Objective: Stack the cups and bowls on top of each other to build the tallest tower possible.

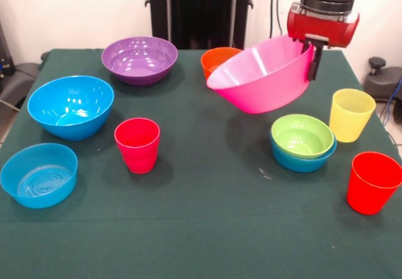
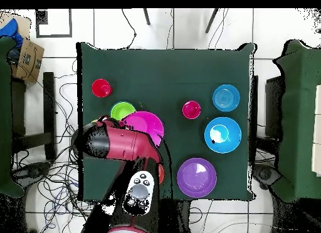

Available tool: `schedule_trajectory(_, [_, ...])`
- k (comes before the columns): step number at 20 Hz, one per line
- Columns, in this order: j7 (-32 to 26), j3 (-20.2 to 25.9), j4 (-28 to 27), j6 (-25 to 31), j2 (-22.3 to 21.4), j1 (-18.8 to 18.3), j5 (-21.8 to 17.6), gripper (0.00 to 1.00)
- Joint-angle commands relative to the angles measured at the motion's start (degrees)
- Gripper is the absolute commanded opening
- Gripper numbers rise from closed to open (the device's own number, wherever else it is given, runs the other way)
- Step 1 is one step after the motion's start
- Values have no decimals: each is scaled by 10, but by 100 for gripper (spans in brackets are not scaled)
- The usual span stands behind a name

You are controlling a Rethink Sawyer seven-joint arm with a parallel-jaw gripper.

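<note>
My gripper (image 1: 310, 71) is shut on the rim of the big pink bowl (image 1: 264, 78), which hangs tilted above the table, up and to the left of a lime green bowl (image 1: 301, 134) nested in a blue bowl (image 1: 303, 159). From overhead the pink bowl (image 2: 147, 125) lies beside the green bowl (image 2: 123, 110), partly under the arm. A yellow cup (image 1: 351, 114) and a red cup (image 1: 373, 181) stand to the right. Another red cup (image 1: 137, 144) stands mid-table. The orange bowl (image 1: 218, 59) sits behind the pink one.
A purple bowl (image 1: 139, 59) sits at the far left of centre. A big blue bowl (image 1: 70, 106) and a shallower blue bowl (image 1: 39, 174) sit at the left side. Cables lie on the tiled floor around the table (image 2: 163, 67).
</note>
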Motion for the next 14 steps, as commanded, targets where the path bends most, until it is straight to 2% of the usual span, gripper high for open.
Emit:
schedule_trajectory(1, [86, 16, -8, 17, 3, 2, 2, 0])
schedule_trajectory(3, [93, 8, -4, 16, 3, 4, 4, 0])
schedule_trajectory(4, [95, 4, -1, 7, 4, 6, 5, 100])
schedule_trajectory(10, [86, 7, 12, 24, 1, -2, 2, 100])
schedule_trajectory(12, [87, 0, 15, 3, 2, 0, -3, 100])
schedule_trajectory(14, [73, 24, 33, -2, -3, -20, -3, 100])
